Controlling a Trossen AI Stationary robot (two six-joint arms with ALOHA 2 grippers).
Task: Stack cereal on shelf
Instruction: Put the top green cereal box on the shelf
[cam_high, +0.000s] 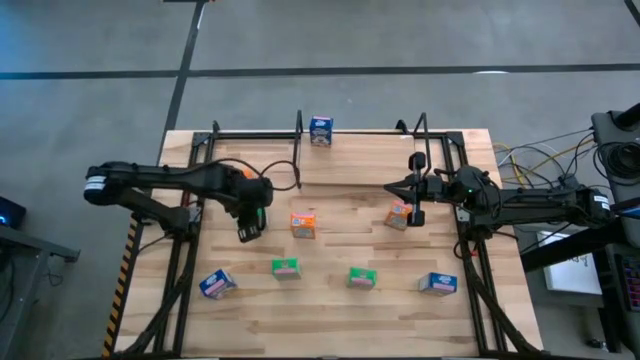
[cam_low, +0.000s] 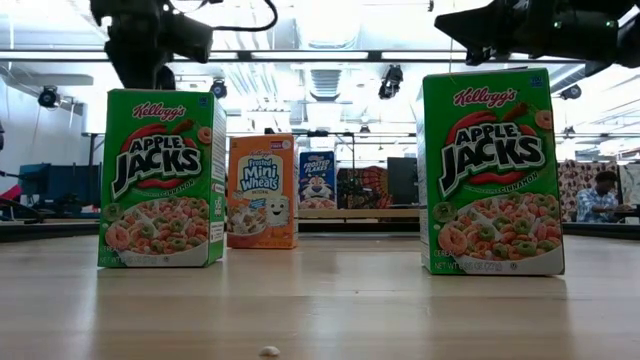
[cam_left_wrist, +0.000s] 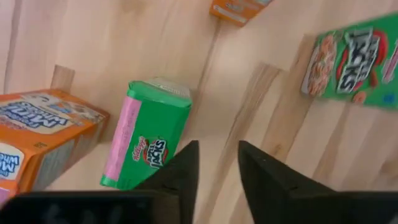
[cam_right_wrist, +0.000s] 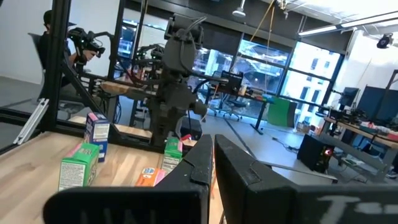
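Note:
Several small cereal boxes stand upright on the wooden table. There are three green ones (cam_high: 285, 268) (cam_high: 361, 278), three orange ones (cam_high: 303, 223) (cam_high: 398, 215) and two blue ones (cam_high: 217, 284) (cam_high: 437, 284). A third blue box (cam_high: 320, 130) stands on the shelf (cam_low: 370, 214) at the far edge. My left gripper (cam_high: 247, 232) points down, left of the middle orange box. It is open and empty above the bare table (cam_left_wrist: 217, 168), beside a green box (cam_left_wrist: 149, 134). My right gripper (cam_high: 392, 187) points left, level, above the right orange box. It is shut and empty (cam_right_wrist: 213, 152).
Large black side frames (cam_high: 180, 250) (cam_high: 475, 270) run along the table's left and right sides. Upright posts (cam_high: 300, 122) (cam_high: 420, 125) stand at the far edge. Bare table lies between the boxes and along the near edge. A person (cam_low: 598, 195) sits in the room behind.

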